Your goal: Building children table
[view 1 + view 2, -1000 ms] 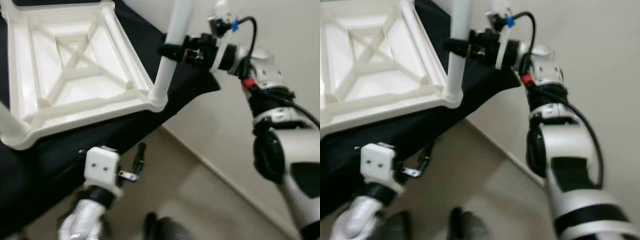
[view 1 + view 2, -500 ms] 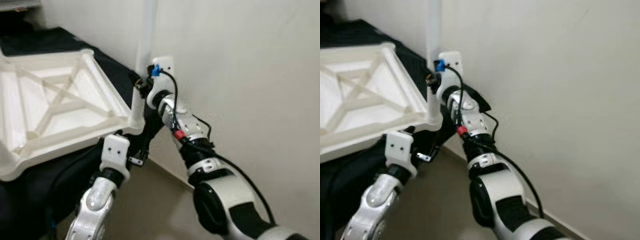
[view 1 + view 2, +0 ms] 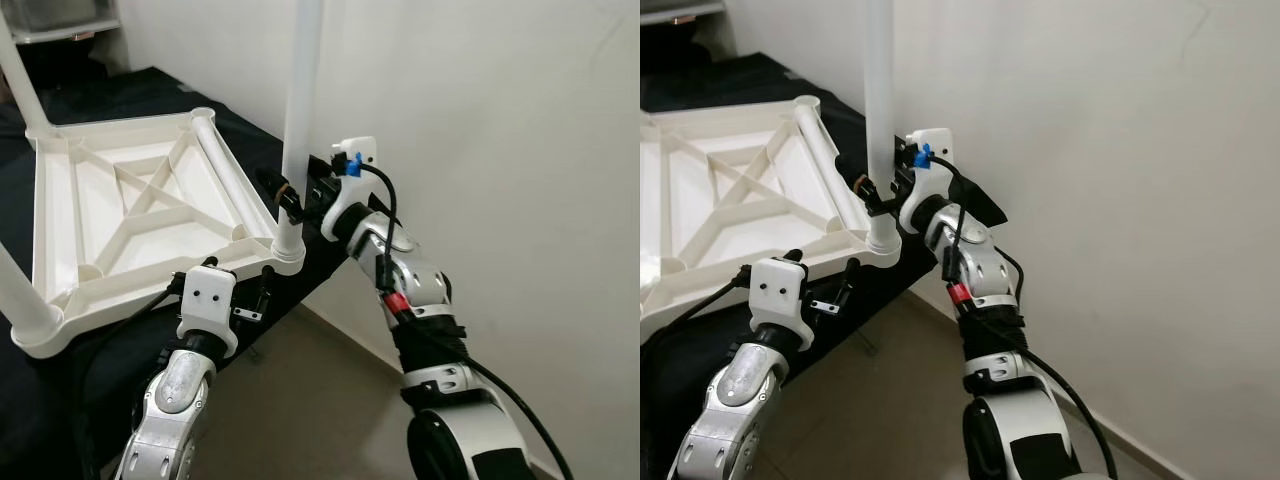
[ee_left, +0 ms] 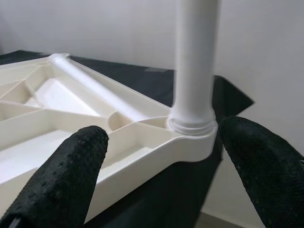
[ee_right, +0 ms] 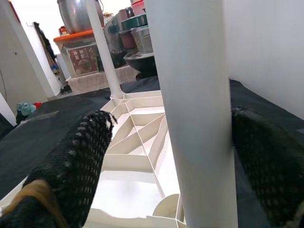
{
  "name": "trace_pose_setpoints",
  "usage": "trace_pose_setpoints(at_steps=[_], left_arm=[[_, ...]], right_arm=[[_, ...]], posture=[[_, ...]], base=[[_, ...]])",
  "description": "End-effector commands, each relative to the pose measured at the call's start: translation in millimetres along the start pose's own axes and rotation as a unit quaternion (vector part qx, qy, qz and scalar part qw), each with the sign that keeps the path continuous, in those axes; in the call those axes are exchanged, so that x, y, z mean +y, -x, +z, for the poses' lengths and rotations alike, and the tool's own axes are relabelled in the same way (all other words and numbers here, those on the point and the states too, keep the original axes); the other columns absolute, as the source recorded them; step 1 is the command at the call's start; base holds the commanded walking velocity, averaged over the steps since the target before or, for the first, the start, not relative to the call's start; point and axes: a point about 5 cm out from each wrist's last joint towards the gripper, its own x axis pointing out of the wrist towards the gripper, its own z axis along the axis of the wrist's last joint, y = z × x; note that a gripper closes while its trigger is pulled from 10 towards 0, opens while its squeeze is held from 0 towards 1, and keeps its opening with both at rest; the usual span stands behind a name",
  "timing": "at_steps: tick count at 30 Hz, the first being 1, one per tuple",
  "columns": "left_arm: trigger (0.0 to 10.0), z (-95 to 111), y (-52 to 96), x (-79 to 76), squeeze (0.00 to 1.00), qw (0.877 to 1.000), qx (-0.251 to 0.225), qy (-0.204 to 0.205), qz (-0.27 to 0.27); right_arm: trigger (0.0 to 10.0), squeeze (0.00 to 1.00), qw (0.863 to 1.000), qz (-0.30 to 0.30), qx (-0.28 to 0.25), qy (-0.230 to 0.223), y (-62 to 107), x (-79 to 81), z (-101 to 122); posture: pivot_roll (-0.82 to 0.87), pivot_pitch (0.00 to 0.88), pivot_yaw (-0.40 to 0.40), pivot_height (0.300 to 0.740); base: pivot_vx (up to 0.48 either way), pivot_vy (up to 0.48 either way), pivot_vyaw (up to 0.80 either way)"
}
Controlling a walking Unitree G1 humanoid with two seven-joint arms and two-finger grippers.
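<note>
A plain white wall [image 3: 500, 120] runs along the right of the room, and against it stands a surface draped in black cloth [image 3: 150, 100]. On the cloth lies a white plastic table top [image 3: 130, 210], upside down, its ribbed underside facing up. A white leg [image 3: 300, 110] stands upright in the corner socket nearest the wall; another leg [image 3: 22, 75] stands at the far corner and a third at the near left corner.

The right gripper [image 3: 292, 200] reaches from the wall side and has its two black fingers [image 5: 71, 161] spread to either side of the upright leg, low on the shaft; whether they actually press on it cannot be told. The left gripper [image 4: 156, 161] sits just below the same corner, fingers wide apart, pointing at the socket, not touching it.

Pots and storage boxes [image 5: 109, 33] are stacked beyond the table.
</note>
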Motion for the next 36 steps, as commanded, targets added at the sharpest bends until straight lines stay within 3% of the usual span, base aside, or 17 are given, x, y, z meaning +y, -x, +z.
trace_pose_setpoints(at_steps=[1, 4, 6, 8, 10, 12, 14, 15, 16, 17, 18, 19, 20, 21, 26, 31, 36], left_arm=[[10.0, -3, -2.1, 4.8, 0.0, 1.0, 0.014, -0.026, 0.003], [10.0, -3, -2.8, 6.1, 0.0, 0.999, 0.015, -0.033, 0.0], [10.0, -3, -3.5, 7.1, 0.0, 0.999, 0.017, -0.044, -0.008], [10.0, -3, -3.5, 7.1, 0.0, 0.999, 0.017, -0.044, -0.008], [10.0, -2, -3.6, 9.4, 0.0, 0.998, 0.018, -0.062, -0.016], [10.0, -2, -3.6, 9.4, 0.0, 0.998, 0.018, -0.062, -0.016], [10.0, -2, -3.3, 10.9, 0.0, 0.997, 0.019, -0.068, -0.017], [10.0, -2, -2.2, 15.7, 0.0, 0.996, 0.023, -0.08, -0.015], [10.0, -2, -2.2, 15.7, 0.0, 0.996, 0.023, -0.08, -0.015], [10.0, -2, -0.9, 21.6, 0.0, 0.995, 0.032, -0.09, -0.009], [10.0, -2, -0.9, 21.6, 0.0, 0.995, 0.032, -0.09, -0.009], [10.0, -3, 0.1, 26.3, 0.0, 0.994, 0.039, -0.097, -0.003], [10.0, -3, 0.1, 26.3, 0.0, 0.994, 0.039, -0.097, -0.003], [10.0, -4, 2.0, 32.8, 0.0, 0.993, 0.052, -0.107, 0.009], [10.0, -5, 3.4, 33.5, 0.0, 0.992, 0.058, -0.109, 0.014], [10.0, -4, 6.3, 28.2, 0.0, 0.991, 0.051, -0.128, -0.004], [10.0, -3, 8.5, 23.0, 0.0, 0.988, 0.051, -0.143, -0.016]], right_arm=[[10.0, 1.0, 0.999, 0.041, 0.004, -0.013, 26.0, -3.2, -9], [10.0, 1.0, 0.999, 0.036, 0.01, -0.012, 38.7, -7.9, -11], [10.0, 1.0, 0.999, 0.016, 0.028, -0.02, 61.5, -15.3, -18], [10.0, 1.0, 0.999, 0.016, 0.028, -0.02, 61.5, -15.3, -18], [10.0, 1.0, 0.998, -0.02, 0.058, -0.017, 90.3, -22.3, -32], [10.0, 1.0, 0.998, -0.02, 0.058, -0.017, 90.3, -22.3, -32], [10.0, 1.0, 0.997, -0.035, 0.07, -0.015, 100.8, -24.1, -38], [10.0, 1.0, 0.992, -0.09, 0.085, -0.008, 120.5, -29.7, -45], [10.0, 1.0, 0.992, -0.09, 0.085, -0.008, 120.5, -29.7, -45], [10.0, 0.47, 0.984, -0.145, 0.1, 0.009, 138.7, -33.1, -52], [10.0, 0.47, 0.984, -0.145, 0.1, 0.009, 138.7, -33.1, -52], [10.0, 0.0, 0.977, -0.181, 0.112, 0.026, 151.1, -33.1, -56], [10.0, 0.0, 0.977, -0.181, 0.112, 0.026, 151.1, -33.1, -56], [10.0, 0.0, 0.966, -0.222, 0.126, 0.044, 160.4, -30.8, -60], [10.0, 0.0, 0.964, -0.235, 0.117, 0.037, 158.4, -32.3, -57], [10.0, 0.0, 0.978, -0.169, 0.114, 0.043, 152.6, -19.7, -53], [10.0, 0.0, 0.982, -0.141, 0.119, 0.046, 152.0, -13.3, -54]], posture=[[0.02, 0.0, -0.1, 0.74], [0.02, 0.0, -0.1, 0.74], [0.02, 0.0, -0.074, 0.74], [0.02, 0.0, -0.074, 0.74], [0.02, 0.0, -0.041, 0.74], [0.02, 0.0, -0.041, 0.74], [0.02, 0.0, -0.037, 0.74], [0.03, 0.008, -0.022, 0.74], [0.03, 0.008, -0.022, 0.74], [0.02, 0.015, -0.017, 0.74], [0.02, 0.015, -0.017, 0.74], [0.02, 0.018, -0.014, 0.74], [0.02, 0.018, -0.014, 0.74], [0.02, 0.024, 0.005, 0.74], [0.02, 0.024, 0.007, 0.74], [0.03, 0.033, 0.007, 0.74], [0.02, 0.043, 0.003, 0.74]], base=[[0.0, 0.0, 0.0], [0.0, 0.0, 0.0], [0.0, 0.0, 0.0], [0.0, 0.0, 0.0], [0.0, 0.0, 0.0], [0.0, 0.0, 0.0], [0.0, 0.0, 0.0], [0.0, 0.0, 0.0], [0.0, 0.0, 0.0], [0.0, 0.0, 0.0], [0.0, 0.0, 0.0], [0.0, 0.0, 0.0], [0.0, 0.0, 0.0], [0.0, 0.48, 0.0], [0.0, 0.48, 0.0], [0.0, 0.48, 0.56], [0.0, 0.0, 0.72]])
